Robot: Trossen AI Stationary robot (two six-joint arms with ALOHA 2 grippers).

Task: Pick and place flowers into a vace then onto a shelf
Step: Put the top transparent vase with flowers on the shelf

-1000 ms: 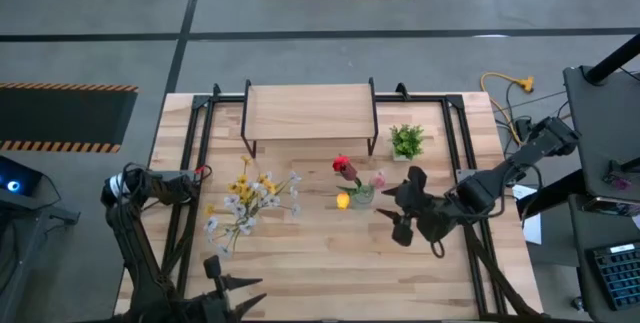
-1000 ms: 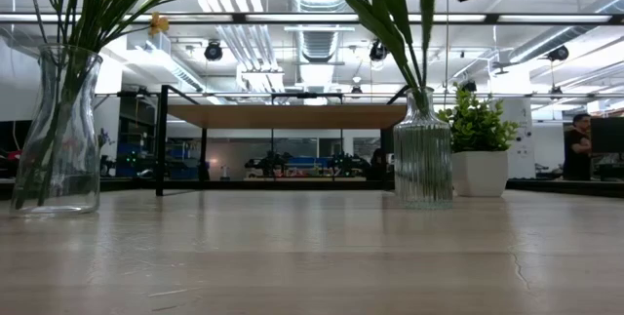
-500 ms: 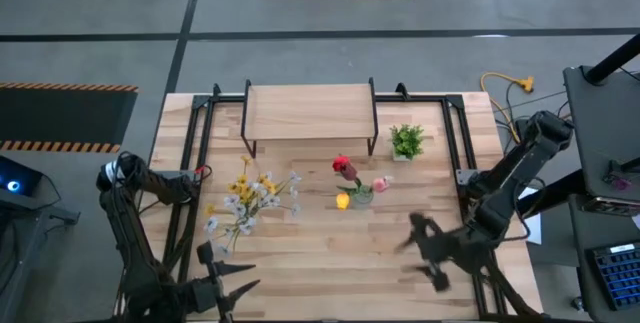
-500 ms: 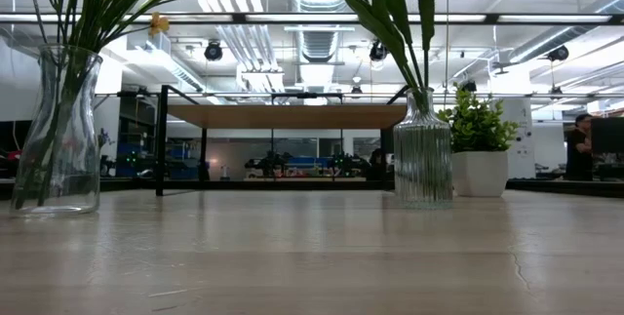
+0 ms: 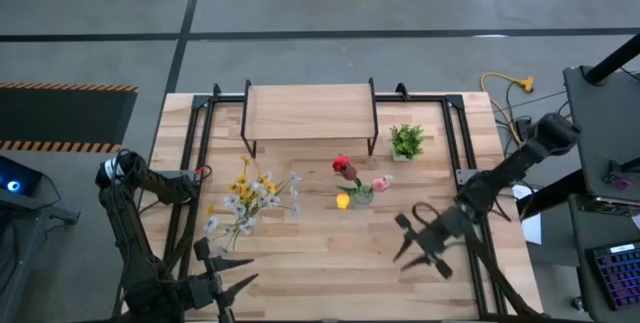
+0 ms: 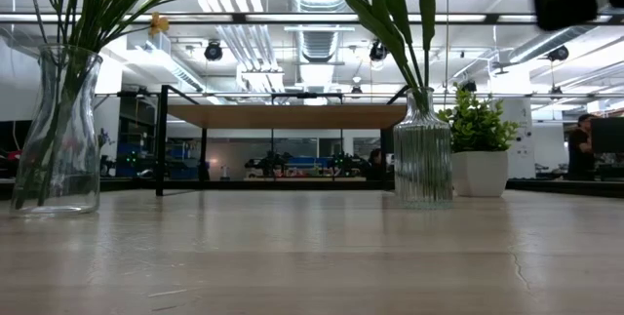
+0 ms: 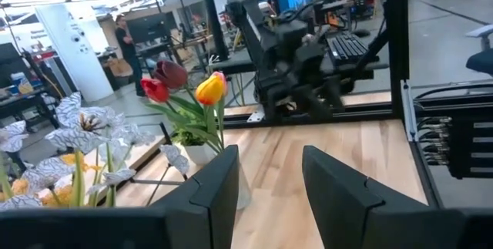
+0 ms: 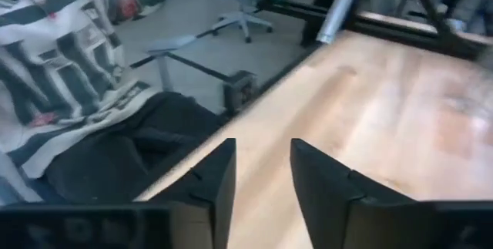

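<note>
Red, orange and pink tulip-like flowers point(image 5: 346, 170) stand in a ribbed glass vase point(image 6: 422, 149) at the table's middle. Sprays of white and yellow blossoms point(image 5: 250, 198) stand in a smooth clear vase point(image 6: 58, 130) to its left. Both vases rest on their bases on the tabletop. The shelf point(image 5: 310, 110) stands at the far side. My right gripper point(image 5: 412, 239) is open and empty, near and right of the ribbed vase. My left gripper point(image 5: 222, 289) is open and empty at the near left edge; its wrist view shows the tulips point(image 7: 192, 95).
A small potted green plant point(image 5: 406, 141) stands right of the shelf. Black rails point(image 5: 196, 163) run along the table's left and right sides. A seated person in a striped top point(image 8: 69, 56) shows beyond the table's edge in the right wrist view.
My right gripper has drawn away from the tulip vase toward the table's near edge, then come back a little toward the left. The vases and flowers have stayed where they were.
</note>
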